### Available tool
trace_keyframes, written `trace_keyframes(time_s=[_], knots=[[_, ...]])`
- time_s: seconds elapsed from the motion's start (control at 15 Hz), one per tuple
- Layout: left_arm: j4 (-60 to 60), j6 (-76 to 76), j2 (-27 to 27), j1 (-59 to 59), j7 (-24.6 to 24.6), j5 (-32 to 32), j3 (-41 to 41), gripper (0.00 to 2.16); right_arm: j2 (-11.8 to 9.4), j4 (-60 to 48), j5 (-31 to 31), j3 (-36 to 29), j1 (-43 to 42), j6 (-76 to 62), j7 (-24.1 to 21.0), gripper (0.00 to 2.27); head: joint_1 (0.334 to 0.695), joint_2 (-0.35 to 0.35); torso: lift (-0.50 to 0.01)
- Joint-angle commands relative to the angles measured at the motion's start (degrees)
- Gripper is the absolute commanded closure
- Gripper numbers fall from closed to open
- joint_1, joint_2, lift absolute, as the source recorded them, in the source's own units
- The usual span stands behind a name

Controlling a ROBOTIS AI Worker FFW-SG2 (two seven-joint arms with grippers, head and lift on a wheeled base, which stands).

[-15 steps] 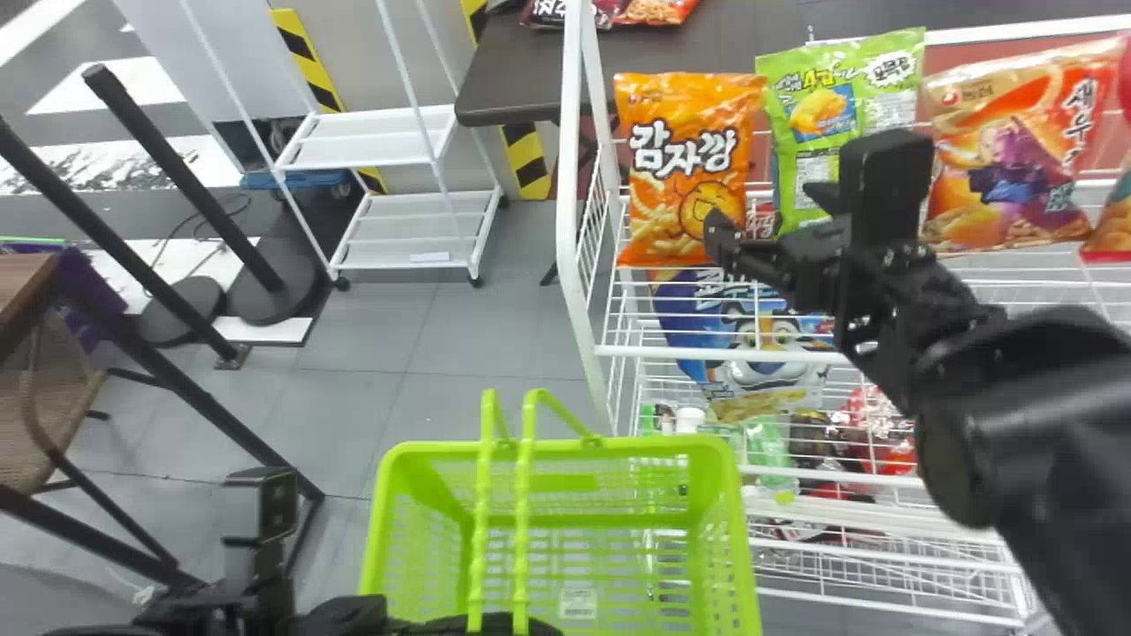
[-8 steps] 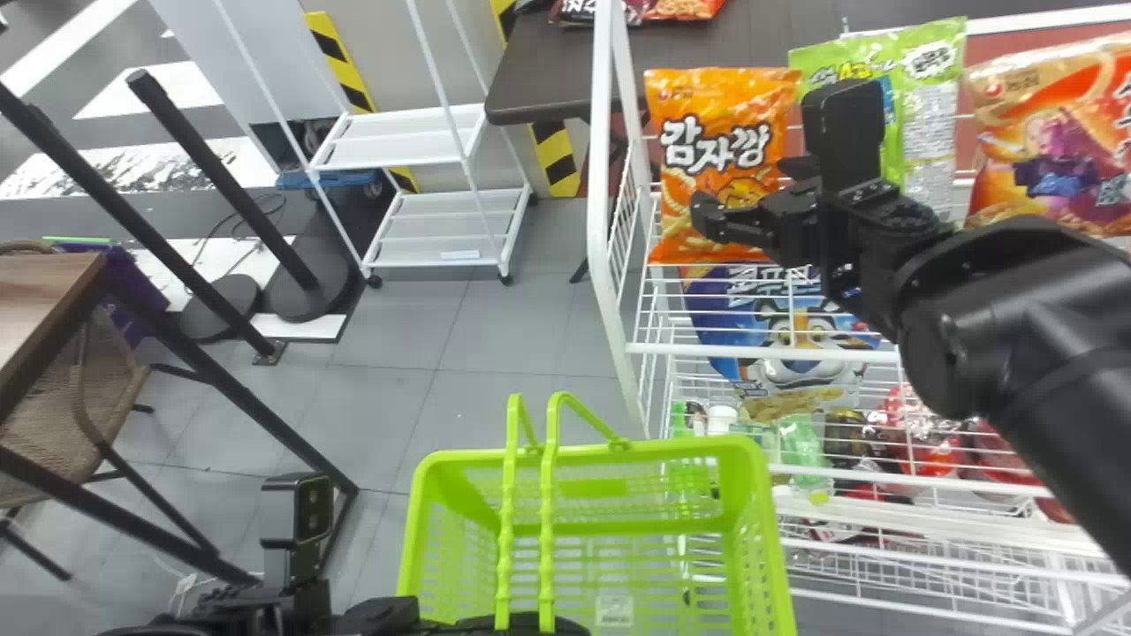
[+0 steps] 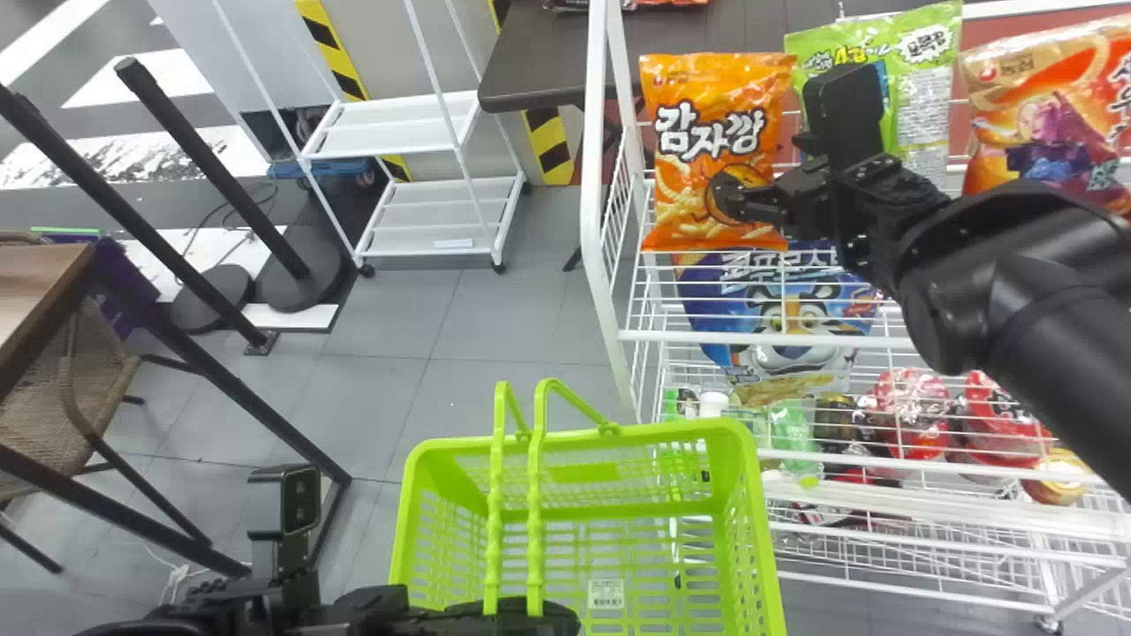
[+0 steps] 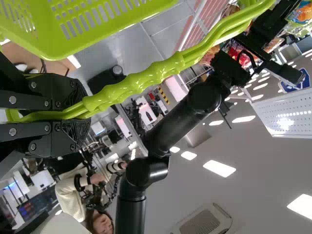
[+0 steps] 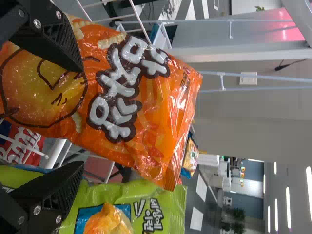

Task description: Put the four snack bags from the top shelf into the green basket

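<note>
My right gripper (image 3: pixel 762 175) stands open in front of the lower right part of the orange snack bag (image 3: pixel 714 132). In the right wrist view, one finger of the right gripper (image 5: pixel 82 117) overlaps the orange bag (image 5: pixel 146 117) face; the other is beyond its edge, over the green bag (image 5: pixel 168 207). Right of the orange bag are the green bag (image 3: pixel 919 97) and an orange-red bag (image 3: pixel 1034 124). Low in the head view, my left gripper (image 3: pixel 535 614) holds the green basket (image 3: pixel 583 510) by its handles. The left gripper (image 4: pixel 78 115) is shut on both handles (image 4: pixel 146 75).
The white wire rack (image 3: pixel 601 221) has a blue bag (image 3: pixel 751 309) and bottles below the top shelf. A white trolley (image 3: pixel 433 212), a dark table (image 3: pixel 530 66) and black posts (image 3: pixel 212 203) stand farther off. The basket hangs beside the rack's front left.
The head view has shifted slightly. My right gripper has moved left across the front of the bags but is still before the orange bag's lower right part. The left gripper keeps the handles.
</note>
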Motion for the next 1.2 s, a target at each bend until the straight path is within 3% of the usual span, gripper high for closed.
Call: trace_keyframes(time_s=[0.0,0.07,0.13,0.27,0.33,0.47,0.67,1.13], knots=[[0.11,-0.01,0.0,-0.14,-0.57,0.02,-0.08,2.15,0.4,2.18,-0.18,0.11,-1.31,0.29,2.58,0.36,0.695,0.268,0.0],[0.2,-0.01,0.0,-0.14,-0.57,-0.07,-0.08,2.15,0.4,3.32,-0.36,0.11,-2.1,0.29,4.78,0.44,0.695,0.27,0.0],[0.29,-0.01,-0.09,-0.23,-0.57,-0.07,-0.08,2.15,0.4,4.11,-0.45,0.11,-2.63,0.29,7.5,0.72,0.695,0.272,0.0],[0.9,-0.71,-0.17,-0.23,-0.57,0.02,-0.08,2.15,0.4,4.11,-0.8,0.11,-2.63,0.64,8.03,1.78,0.695,0.28,0.0],[0.9,-0.89,-0.17,-0.23,-0.57,-0.07,-0.08,2.15,0.4,4.11,-0.89,0.11,-2.63,1.17,7.15,2.12,0.695,0.281,0.0],[1.08,-0.89,-0.17,-0.31,-0.57,0.02,0.01,2.15,0.4,4.02,-1.06,-0.07,-2.71,1.17,7.06,2.25,0.695,0.278,0.0],[1.43,-0.89,0.0,-0.58,-0.57,0.02,0.1,2.15,0.4,2.97,-0.45,-0.51,-1.83,1.0,6.89,2.25,0.695,0.274,0.0],[2.92,-0.71,0.7,-3.04,-0.57,1.08,1.77,2.15,0.4,-23.31,5.71,-6.22,10.65,12.77,4.42,2.25,0.695,0.322,0.0]])
